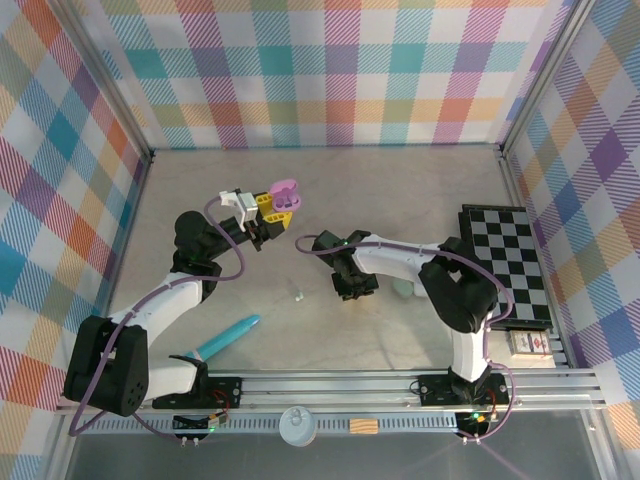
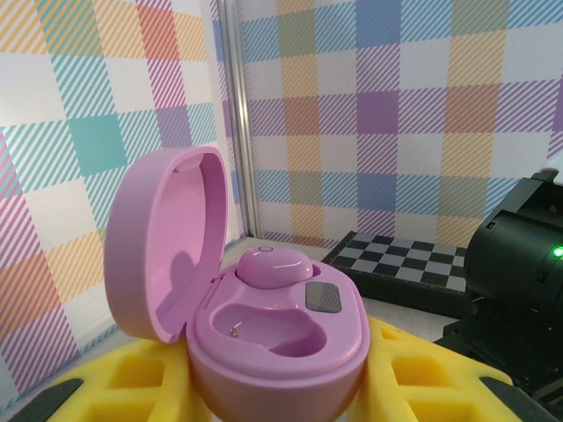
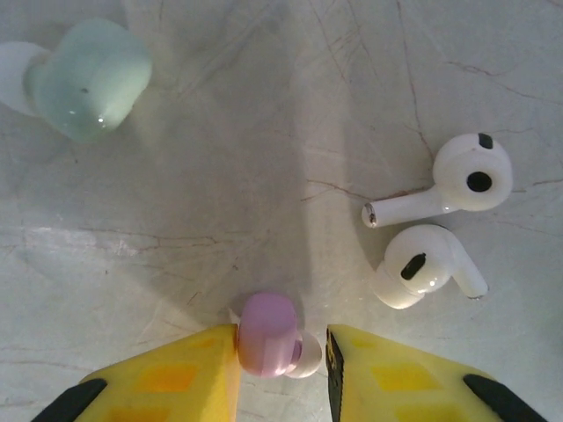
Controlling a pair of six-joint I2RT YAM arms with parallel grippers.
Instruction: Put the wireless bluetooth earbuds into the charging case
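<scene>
Straddling one purple earbud [image 3: 266, 334] near two white earbuds [image 3: 471, 176] [image 3: 418, 268] and one mint earbud [image 3: 88, 77], your right tool [image 3: 282, 356] stands narrow; left tool [image 2: 273, 391] clamps one case [image 2: 264, 325].

You're working in a robotics lab test cell, not a home or a shop. Aluminium frame posts [image 1: 105, 85] box the space in. Plaid-printed walls [image 1: 330, 70] stand on three sides, well beyond the left jaws and the right jaws. The pale, scuffed counter [image 1: 400, 200] under the jaws ends at a slotted metal rail [image 1: 340, 385] far behind them. The left arm [image 1: 160, 310] and right arm [image 1: 465, 300] are bolted to that rail. Purple cables [image 1: 240, 262] loop just behind the left jaws. A checkerboard mat [image 1: 515, 240] lies out to the right of the right jaws, against the wall. A green status light [image 1: 470, 415] glows at the right arm's foot.
</scene>
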